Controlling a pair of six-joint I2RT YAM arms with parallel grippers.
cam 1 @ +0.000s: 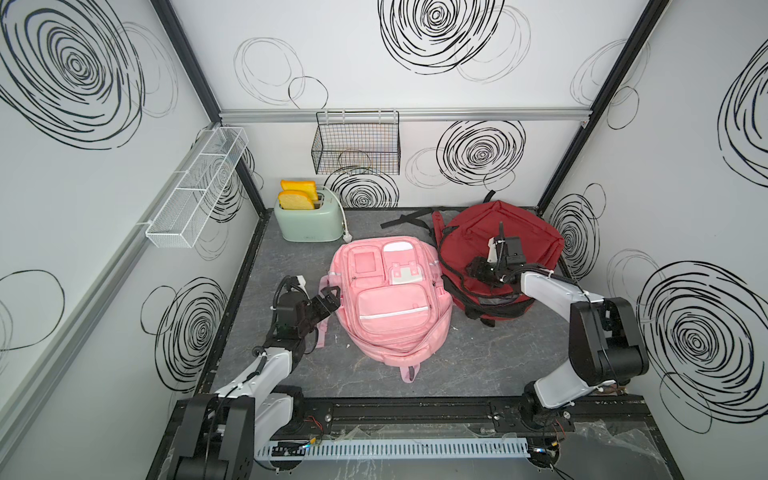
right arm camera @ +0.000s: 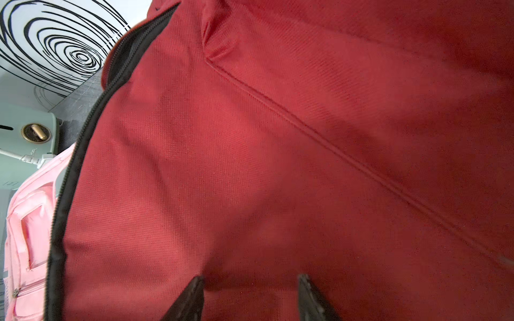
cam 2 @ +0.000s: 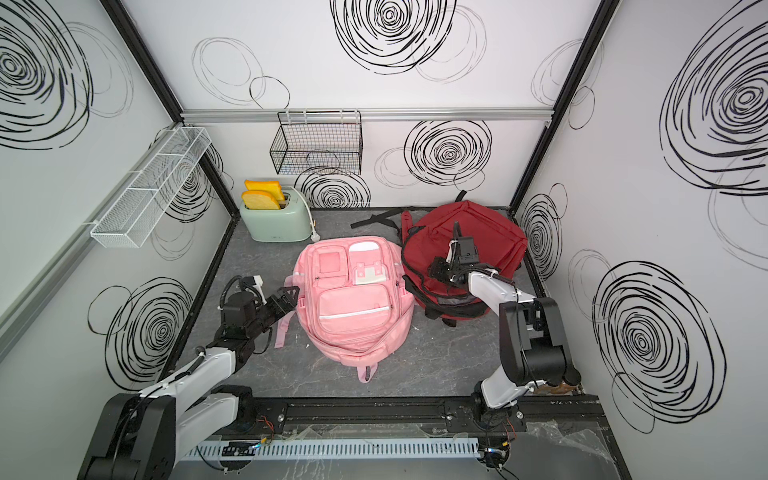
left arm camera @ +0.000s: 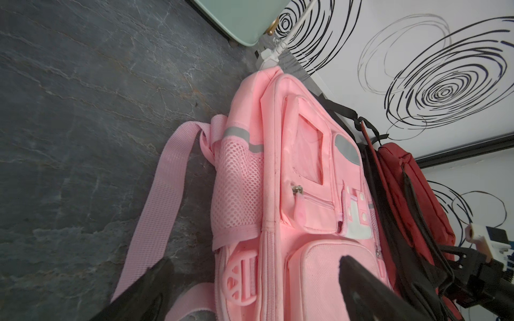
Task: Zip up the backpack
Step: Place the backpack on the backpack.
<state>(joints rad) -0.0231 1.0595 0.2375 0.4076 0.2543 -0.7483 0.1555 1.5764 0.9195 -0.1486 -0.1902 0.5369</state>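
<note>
A pink backpack [cam 1: 392, 307] [cam 2: 353, 307] [left arm camera: 306, 166] lies flat, front up, mid-table; a dark gap curves along its near end. A red backpack [cam 1: 528, 232] [cam 2: 490, 232] [right arm camera: 278, 139] sits behind it to the right, and its black zipper [right arm camera: 83, 133] gapes at the far end. My left gripper [cam 1: 328, 301] [cam 2: 286, 297] [left arm camera: 256, 258] is open, with the pink bag's left side and plastic buckle between its fingers, which do not close on it. My right gripper [cam 1: 478, 270] [cam 2: 438, 266] [right arm camera: 250, 278] hovers half open just over the red fabric, holding nothing that I can see.
A mint toaster [cam 1: 309, 224] [cam 2: 276, 222] with toast stands at the back left, its white plug by the pink bag's far end. On the back wall hangs a black wire basket [cam 1: 355, 143]; a white mesh shelf [cam 1: 195, 195] is on the left wall. A pink strap [cam 1: 322, 332] trails by my left arm.
</note>
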